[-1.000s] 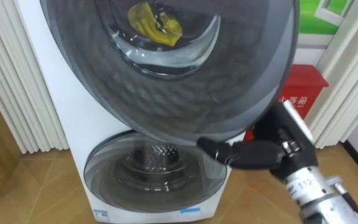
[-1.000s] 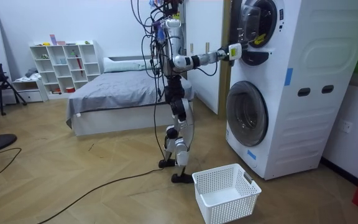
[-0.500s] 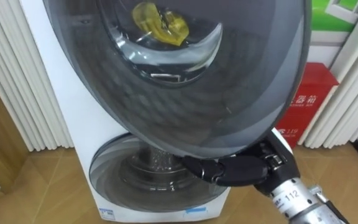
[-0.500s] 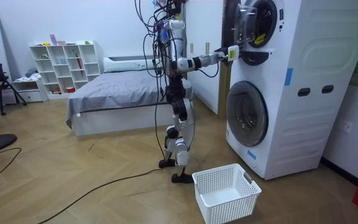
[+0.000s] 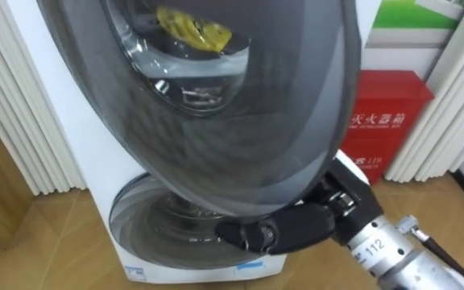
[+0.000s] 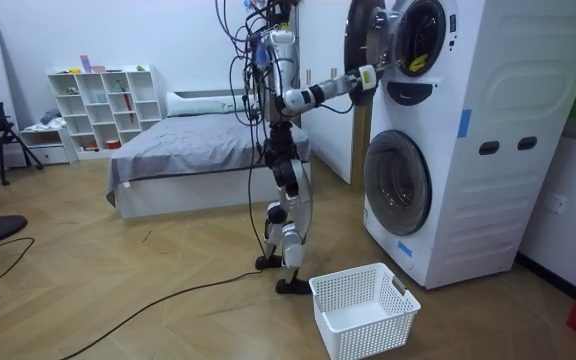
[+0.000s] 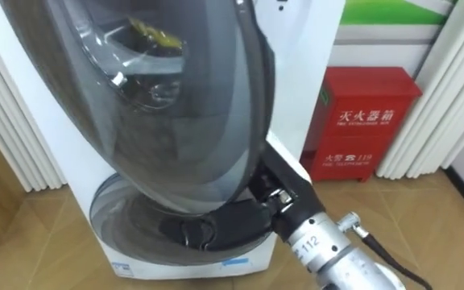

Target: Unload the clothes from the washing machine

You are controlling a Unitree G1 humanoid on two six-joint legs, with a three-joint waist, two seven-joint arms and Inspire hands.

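While the robot is standing on the wood floor (image 6: 118,290) facing the stacked machines (image 6: 478,200), its right arm is being held up and out. The right hand (image 5: 284,232) is being hooked round the bottom rim of the upper door (image 5: 216,121), with dark fingers curled behind the tinted glass, so the door is being hooked, not gripped. That door is being held swung partway out from the front. The yellow cloth (image 5: 193,31) is sitting in the upper drum, being seen through the door glass, well above the hand and untouched. The lower door (image 5: 155,234) is shut. A red box (image 5: 385,113) is standing by the wall on the right, with pleated curtains (image 5: 14,105) on the left. A white basket (image 6: 363,310) is sitting on the floor near the robot's feet, and a bed (image 6: 188,150) and shelf (image 6: 103,105) are being seen further back.
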